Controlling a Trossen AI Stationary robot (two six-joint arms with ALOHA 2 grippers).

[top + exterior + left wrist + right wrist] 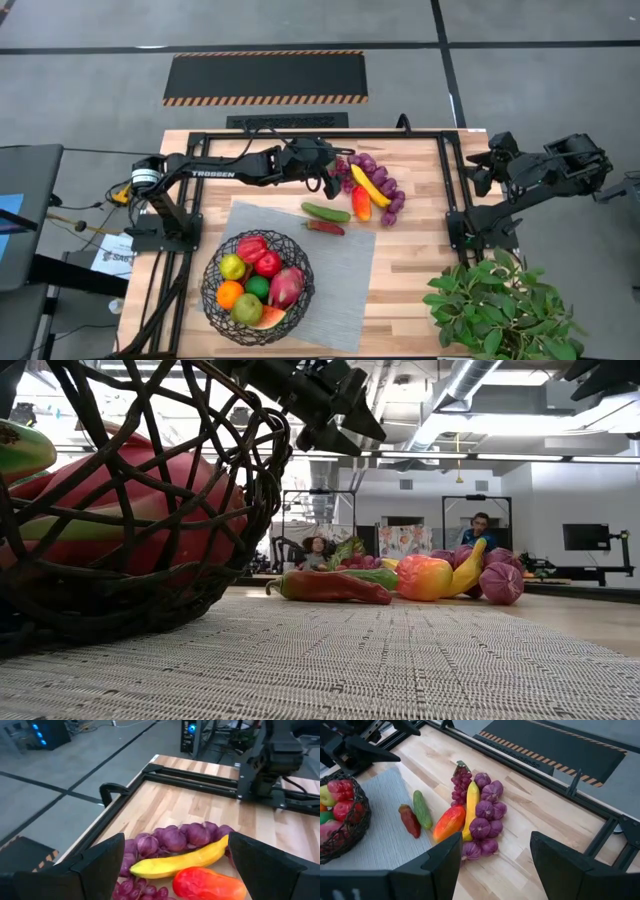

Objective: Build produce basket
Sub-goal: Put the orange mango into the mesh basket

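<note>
A: So, taking the basket (pixel 257 289) as the landmark, what is seen nearest?

B: Produce is seen lying inside the basket itself: a red pepper, apples, an orange, a lime, a pink dragon fruit (pixel 287 287) and a watermelon slice (pixel 268 318). The basket is set on the grey mat (pixel 335 290), toward the near-left part of the desk (pixel 415 180).

A: And just beyond the basket?

B: A dark red pepper (pixel 324 228) is seen at the mat's far edge, and a cucumber (pixel 326 212) is laid beside it, slightly farther off. Past those, on bare wood, an orange-red pepper (pixel 361 203) is found touching a banana (pixel 368 185), and the banana is laid across a cluster of purple pieces: grapes (pixel 461 782) and round purple bulbs (pixel 488 813).

A: Where is the left gripper (pixel 331 176) placed?

B: It is held beyond the basket, above the desk just beside the grapes. Its jaws are spread wide, and nothing is gripped between them; the banana is framed in the gap in the left wrist view.

A: And the right gripper (pixel 478 170)?

B: It is parked far to the right of the basket, near the desk's right frame. Its jaws are parted too, and nothing is held.

A: Anything else?

B: A leafy plant (pixel 505 305) is seen to the basket's right, at the desk's corner.
</note>
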